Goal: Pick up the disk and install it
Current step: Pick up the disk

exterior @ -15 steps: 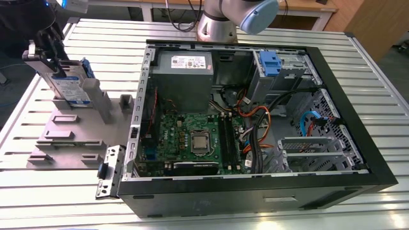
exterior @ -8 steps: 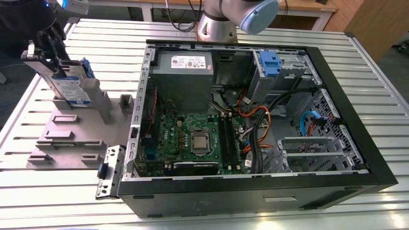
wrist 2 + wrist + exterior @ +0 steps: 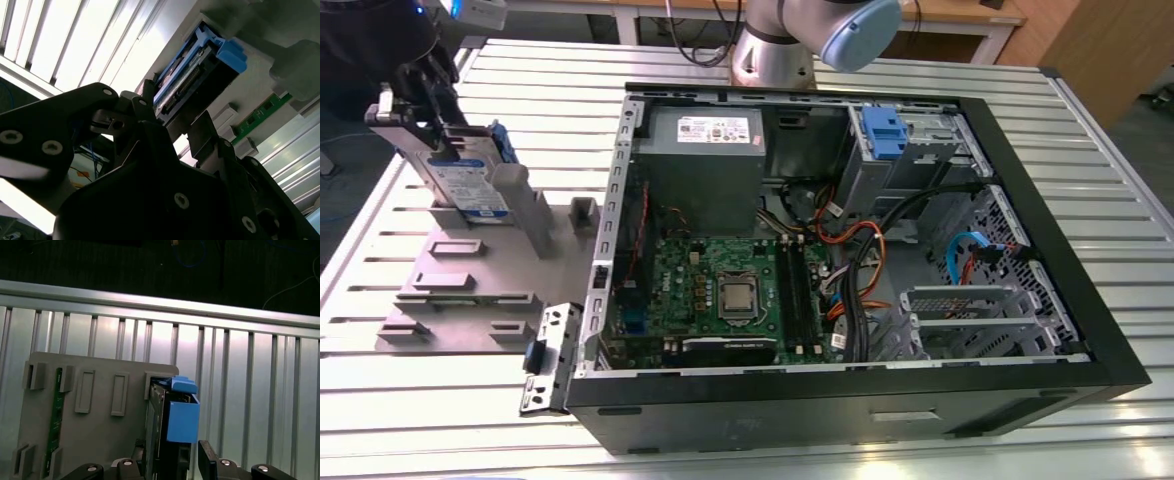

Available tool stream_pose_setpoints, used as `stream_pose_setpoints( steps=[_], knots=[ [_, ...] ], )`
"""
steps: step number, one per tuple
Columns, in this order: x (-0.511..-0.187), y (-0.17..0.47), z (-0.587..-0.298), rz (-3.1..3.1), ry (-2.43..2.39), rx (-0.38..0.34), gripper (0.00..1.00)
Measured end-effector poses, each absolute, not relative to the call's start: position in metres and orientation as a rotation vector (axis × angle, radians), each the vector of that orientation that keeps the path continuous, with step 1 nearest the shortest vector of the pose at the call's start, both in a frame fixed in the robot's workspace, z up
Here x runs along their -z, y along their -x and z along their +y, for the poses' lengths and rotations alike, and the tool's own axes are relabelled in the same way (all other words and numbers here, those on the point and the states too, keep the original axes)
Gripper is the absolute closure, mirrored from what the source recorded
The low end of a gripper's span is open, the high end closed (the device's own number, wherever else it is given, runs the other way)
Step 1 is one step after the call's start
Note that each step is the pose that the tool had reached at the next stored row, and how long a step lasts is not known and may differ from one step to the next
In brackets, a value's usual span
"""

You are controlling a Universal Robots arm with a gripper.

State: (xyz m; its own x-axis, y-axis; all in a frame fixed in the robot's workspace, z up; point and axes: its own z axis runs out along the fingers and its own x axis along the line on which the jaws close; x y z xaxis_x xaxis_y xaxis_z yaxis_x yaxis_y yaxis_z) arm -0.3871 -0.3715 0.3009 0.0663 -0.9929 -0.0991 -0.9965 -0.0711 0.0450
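Observation:
The disk [image 3: 460,178] is a silver-grey drive with a white-and-blue label in a blue carrier. It stands on edge on the grey fixture plate [image 3: 467,285], at the exterior view's left. My gripper [image 3: 424,112] is at its upper end. In both wrist views the black fingers [image 3: 206,456] sit on either side of the disk [image 3: 161,432], not yet pressed against its faces. The blue handle [image 3: 231,52] sticks out past the fingers, and the disk's connector edge [image 3: 182,85] faces the camera.
An open computer case [image 3: 854,230] lies at the exterior view's right, with the motherboard, a grey power-supply box [image 3: 704,135] and a blue drive bay [image 3: 881,130] inside. A green memory stick [image 3: 54,425] sits in a fixture slot. The ribbed metal table [image 3: 240,390] surrounds the fixture.

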Motion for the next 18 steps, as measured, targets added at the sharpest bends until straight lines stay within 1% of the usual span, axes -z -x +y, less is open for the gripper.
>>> stream_pose_setpoints(
  steps=[4, 6, 7, 18],
  knots=[
    [-0.3009, 0.3871, -0.3715, 2.117, 2.268, -0.16, 0.47],
    [-0.3009, 0.387, -0.3715, 2.117, 2.268, -0.16, 0.48],
    [-0.3009, 0.3871, -0.3715, 2.117, 2.268, -0.161, 0.55],
    [-0.3008, 0.3868, -0.373, 2.117, 2.268, -0.16, 0.55]
  ],
)
